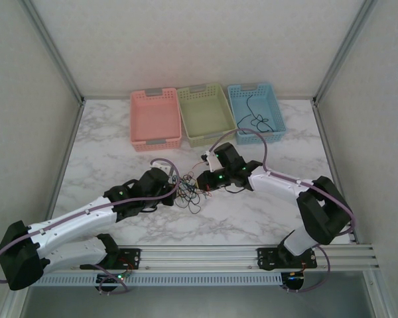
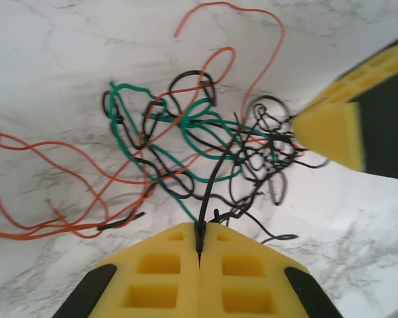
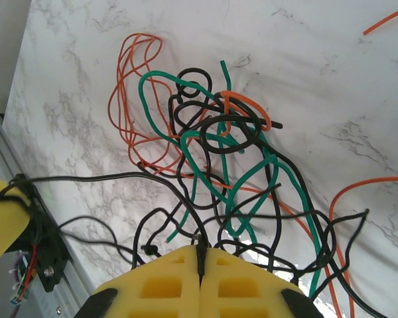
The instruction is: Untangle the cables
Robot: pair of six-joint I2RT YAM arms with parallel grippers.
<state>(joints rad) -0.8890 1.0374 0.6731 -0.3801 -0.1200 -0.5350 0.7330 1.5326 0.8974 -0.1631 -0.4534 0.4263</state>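
Cables (image 1: 191,193) lie knotted at the middle of the marble table (image 1: 106,152). Left gripper (image 2: 199,230) is clamped on a black strand (image 2: 209,191); right gripper (image 3: 200,252) likewise pinches one. Pulling gently apart, kept low, should loosen knots without snapping. Behind: pink basket (image 1: 155,95), green basket (image 1: 198,91), blue basket (image 1: 251,87) holding a black cable (image 1: 260,122).

My cables (image 1: 189,192) too small from above to tell strand from strand, partly hidden by my arms (image 1: 146,189), orange wire (image 2: 13,140) running off the left wrist view (its ends unclear), yellow pad (image 2: 331,132) blurred, cropped at right.
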